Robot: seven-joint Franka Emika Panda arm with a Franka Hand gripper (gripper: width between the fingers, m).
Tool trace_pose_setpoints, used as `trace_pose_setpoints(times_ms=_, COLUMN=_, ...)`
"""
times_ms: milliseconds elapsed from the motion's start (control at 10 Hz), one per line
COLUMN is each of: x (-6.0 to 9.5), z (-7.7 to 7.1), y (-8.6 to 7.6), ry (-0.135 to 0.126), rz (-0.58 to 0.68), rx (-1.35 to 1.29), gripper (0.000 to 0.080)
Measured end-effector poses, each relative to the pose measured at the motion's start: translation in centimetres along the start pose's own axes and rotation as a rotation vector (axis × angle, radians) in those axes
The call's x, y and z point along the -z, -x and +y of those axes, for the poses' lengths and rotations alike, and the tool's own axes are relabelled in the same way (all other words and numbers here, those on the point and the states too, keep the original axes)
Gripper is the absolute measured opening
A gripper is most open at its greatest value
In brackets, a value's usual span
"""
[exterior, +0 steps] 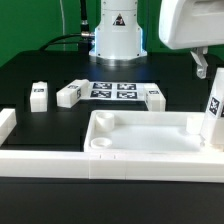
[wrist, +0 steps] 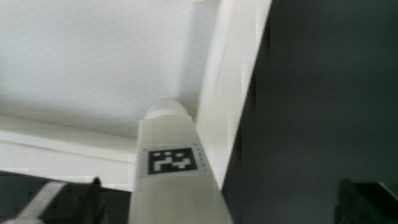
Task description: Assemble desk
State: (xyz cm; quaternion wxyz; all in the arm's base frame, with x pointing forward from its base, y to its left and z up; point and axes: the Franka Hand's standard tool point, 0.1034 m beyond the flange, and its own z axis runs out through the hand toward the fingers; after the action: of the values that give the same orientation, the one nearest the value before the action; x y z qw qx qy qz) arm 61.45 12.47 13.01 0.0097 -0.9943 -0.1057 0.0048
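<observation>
The white desk tabletop point(exterior: 140, 137) lies rim-up at the front of the table. One white leg point(exterior: 213, 112) with a black-white tag stands upright at the tabletop's corner on the exterior view's right. My gripper point(exterior: 207, 67) hangs just above it. In the wrist view the leg point(wrist: 175, 165) rises between my gripper's point(wrist: 217, 205) dark fingers point(wrist: 71, 203), close to one finger and with a clear gap to the other, so the gripper is open. The tabletop's floor point(wrist: 89, 70) and rim point(wrist: 231, 60) show beneath. Three loose legs point(exterior: 38, 95), point(exterior: 70, 94), point(exterior: 153, 97) lie behind the tabletop.
The marker board point(exterior: 112, 90) lies between the loose legs, in front of the robot base point(exterior: 117, 35). A long white border rail point(exterior: 40, 160) runs along the front and turns up at the exterior view's left point(exterior: 8, 125).
</observation>
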Motion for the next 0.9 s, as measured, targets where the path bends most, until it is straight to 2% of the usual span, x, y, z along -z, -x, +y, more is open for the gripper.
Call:
trace_pose_setpoints(times_ms=500, x=0.0, z=0.0, y=0.0, ry=-0.002, rz=-0.005, rx=-0.002, gripper=0.0649)
trace_pose_setpoints(times_ms=700, x=0.4, z=1.0, y=-1.4, ry=-0.002, rz=-0.007, rx=-0.012, gripper=0.0649)
trace_pose_setpoints(times_ms=900, x=0.1, z=1.5, y=-1.6, ry=-0.002, rz=-0.005, rx=0.019, gripper=0.0649)
